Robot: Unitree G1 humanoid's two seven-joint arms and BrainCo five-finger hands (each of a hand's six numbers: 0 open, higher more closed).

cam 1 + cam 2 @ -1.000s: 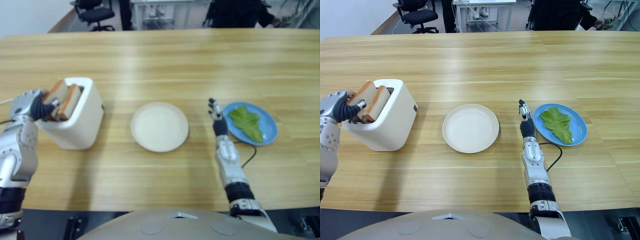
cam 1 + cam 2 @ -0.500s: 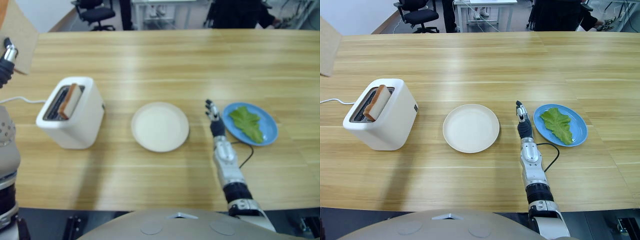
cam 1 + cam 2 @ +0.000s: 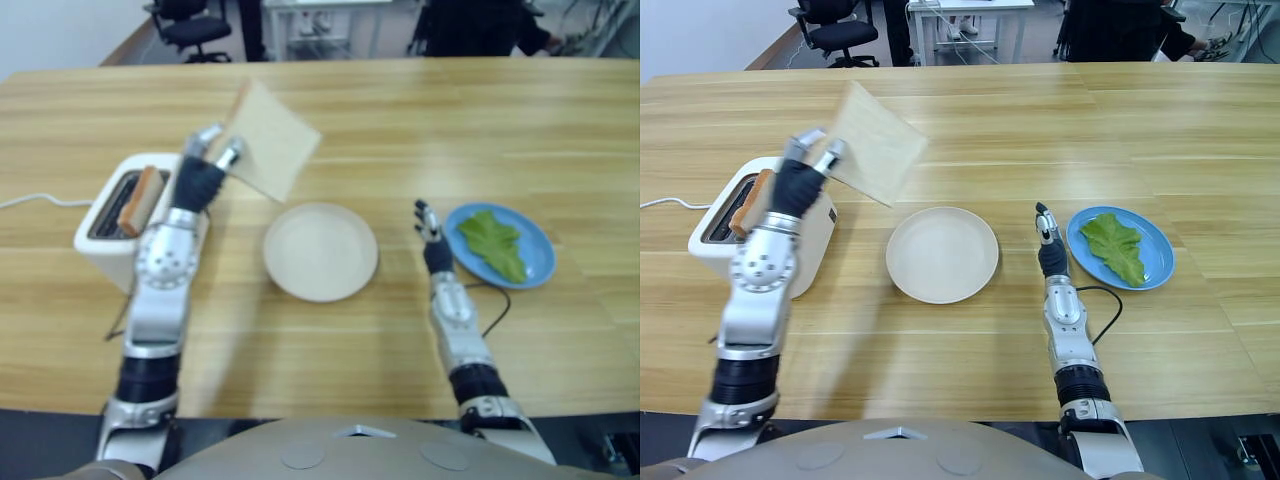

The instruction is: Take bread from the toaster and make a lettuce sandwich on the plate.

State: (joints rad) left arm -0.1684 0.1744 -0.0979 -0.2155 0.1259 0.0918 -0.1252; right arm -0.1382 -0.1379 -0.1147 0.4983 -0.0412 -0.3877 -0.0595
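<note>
Bread slice gripped by left hand, aloft between toaster at table left edge and plate; right hand fingers straight, empty.

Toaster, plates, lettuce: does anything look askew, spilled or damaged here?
Nothing stands out. The left hand holds a bread slice tilted in the air, the other slice sits in the upright toaster, the cream plate is bare, and the lettuce lies on the blue plate.
</note>
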